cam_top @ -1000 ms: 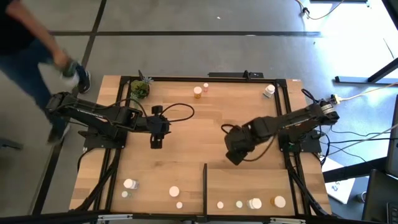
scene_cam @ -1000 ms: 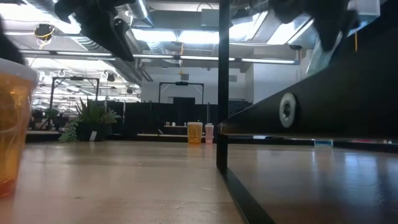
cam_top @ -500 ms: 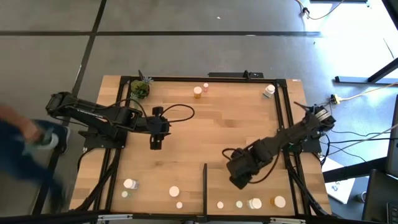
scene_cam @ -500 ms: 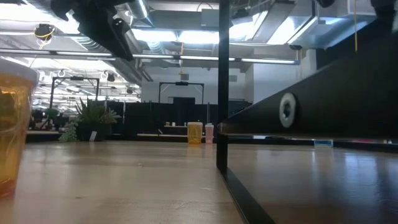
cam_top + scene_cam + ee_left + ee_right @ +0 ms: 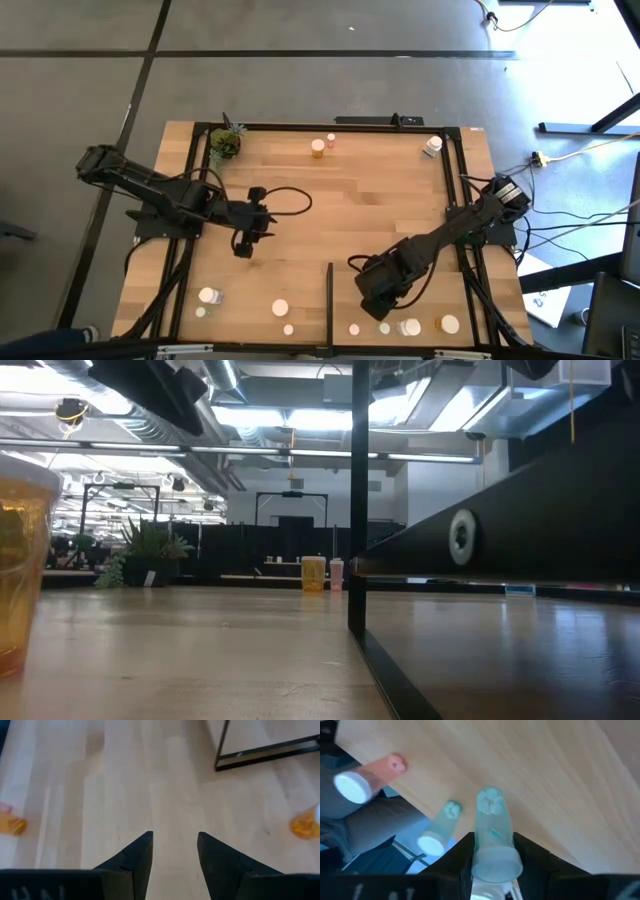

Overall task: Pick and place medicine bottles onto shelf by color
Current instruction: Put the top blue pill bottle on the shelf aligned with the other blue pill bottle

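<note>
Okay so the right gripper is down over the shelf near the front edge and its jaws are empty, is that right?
Not quite. The right gripper is low over the shelf near the front edge, but its jaws are not empty: the right wrist view shows them shut on a pale greenish bottle.

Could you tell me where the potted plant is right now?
In the high view, the plant stands at the table's far left corner, left of the orange bottle.
</note>
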